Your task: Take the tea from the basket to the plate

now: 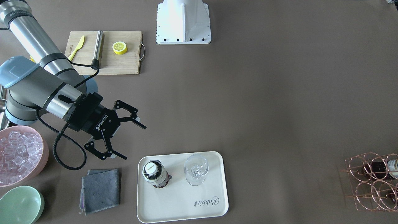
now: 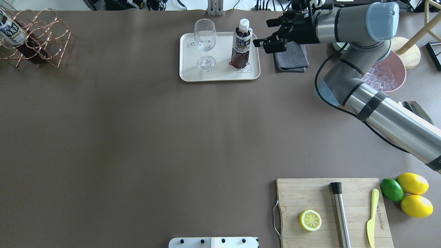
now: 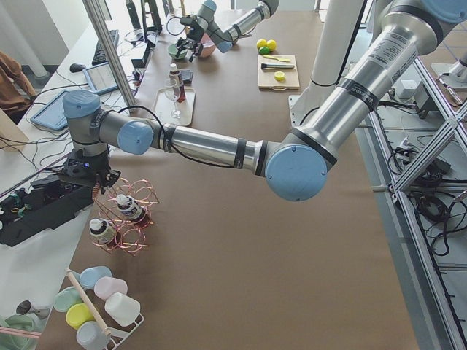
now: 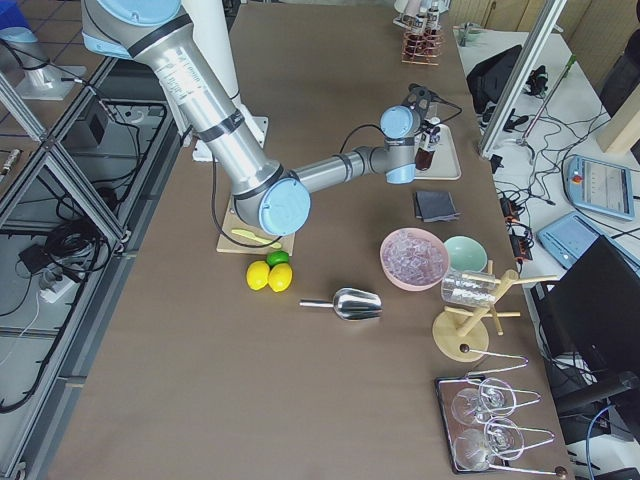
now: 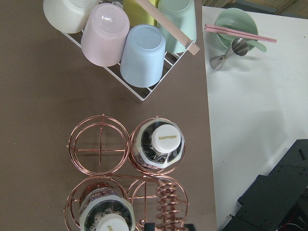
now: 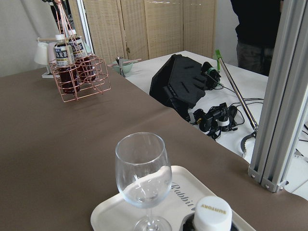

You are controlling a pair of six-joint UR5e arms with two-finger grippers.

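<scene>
One tea bottle (image 1: 154,174) stands upright on the cream plate (image 1: 186,202), next to a wine glass (image 1: 196,169). My right gripper (image 1: 134,142) is open and empty, just beside the plate and apart from that bottle (image 2: 241,44). The copper basket (image 2: 38,38) stands at the table's far corner with two more tea bottles (image 5: 158,147) in its cells. My left gripper (image 3: 91,179) hangs over the basket's coiled handle (image 5: 166,202). It is slightly open.
A grey cloth (image 1: 100,190), a pink bowl of ice (image 1: 18,155) and a mint bowl (image 1: 20,205) lie beside the plate under my right arm. A cutting board (image 1: 105,53) holds a lemon half. A rack of cups (image 5: 125,43) stands beside the basket.
</scene>
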